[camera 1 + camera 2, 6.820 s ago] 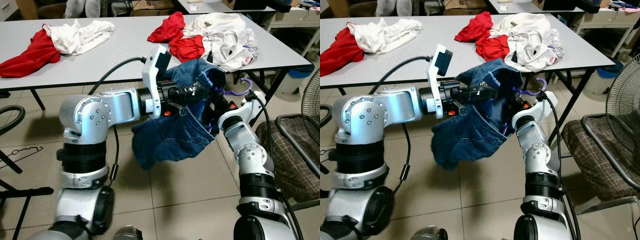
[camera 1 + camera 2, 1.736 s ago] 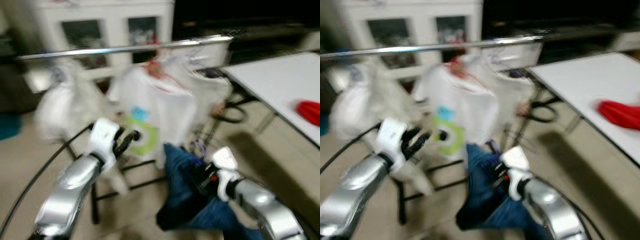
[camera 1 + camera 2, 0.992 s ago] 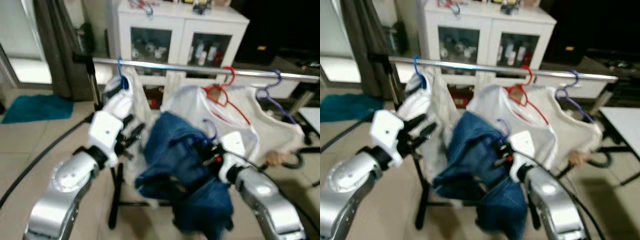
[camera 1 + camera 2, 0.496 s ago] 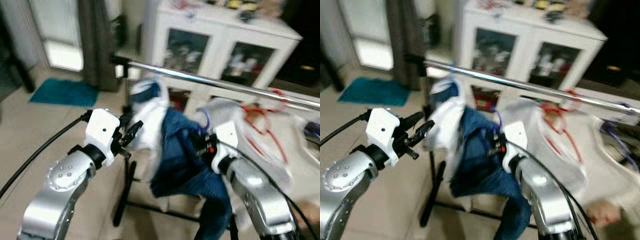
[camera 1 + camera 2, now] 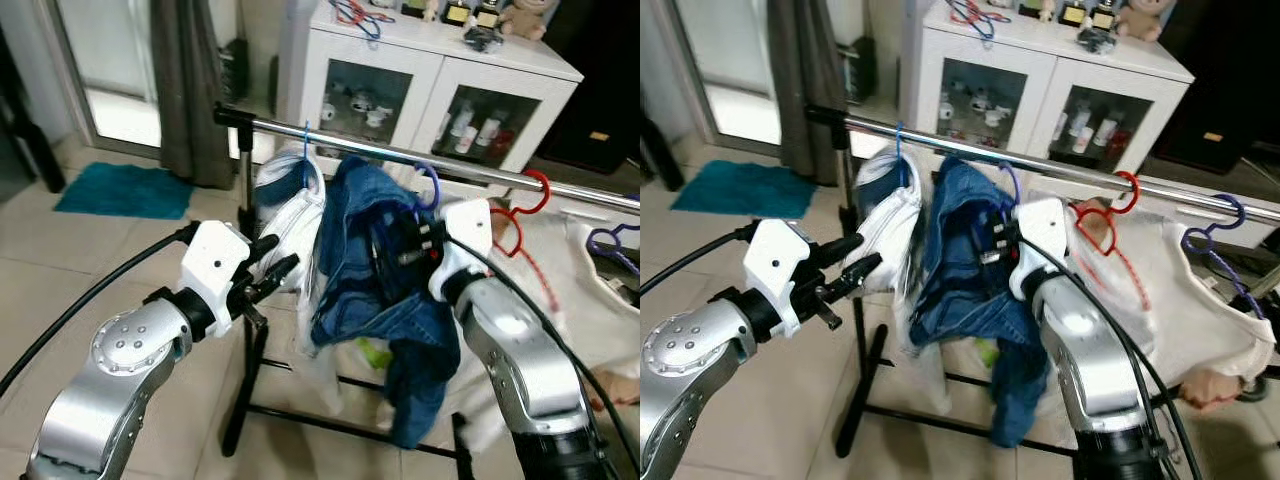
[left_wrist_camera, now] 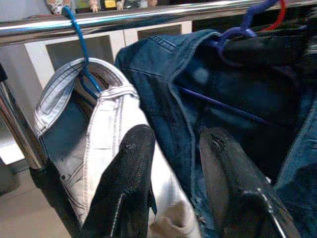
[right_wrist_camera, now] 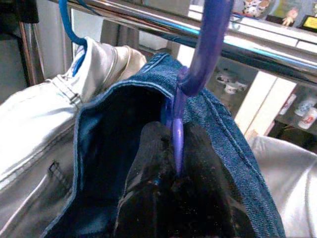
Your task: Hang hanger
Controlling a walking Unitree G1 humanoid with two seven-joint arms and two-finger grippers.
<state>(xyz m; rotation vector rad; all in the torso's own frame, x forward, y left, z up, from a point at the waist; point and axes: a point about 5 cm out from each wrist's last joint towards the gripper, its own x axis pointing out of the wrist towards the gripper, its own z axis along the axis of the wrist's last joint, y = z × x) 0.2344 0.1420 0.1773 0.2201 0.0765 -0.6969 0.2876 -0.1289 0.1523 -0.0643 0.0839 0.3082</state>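
Observation:
A purple hanger (image 7: 178,106) carries a blue denim garment (image 5: 365,260). My right gripper (image 7: 174,148) is shut on the hanger's neck, just under its hook (image 5: 430,183). The hook is up against the steel rail (image 5: 400,155), between a blue hanger and a red one. I cannot tell whether the hook rests on the rail. My left gripper (image 5: 275,262) is open, left of the denim and in front of a pale denim garment (image 5: 295,205). Nothing is between its fingers (image 6: 124,188).
The pale garment hangs from a blue hanger (image 5: 306,140) near the rack's left post (image 5: 245,230). A red hanger (image 5: 520,215) and white shirts (image 5: 1180,290) hang further right. Behind the rack stands a white glass-door cabinet (image 5: 430,90). A teal mat (image 5: 125,190) lies on the floor to the left.
The view has swung from the table to the clothes rack. My right gripper has carried the hanger and denim over to the rail. My left gripper has let go of the denim and stays open.

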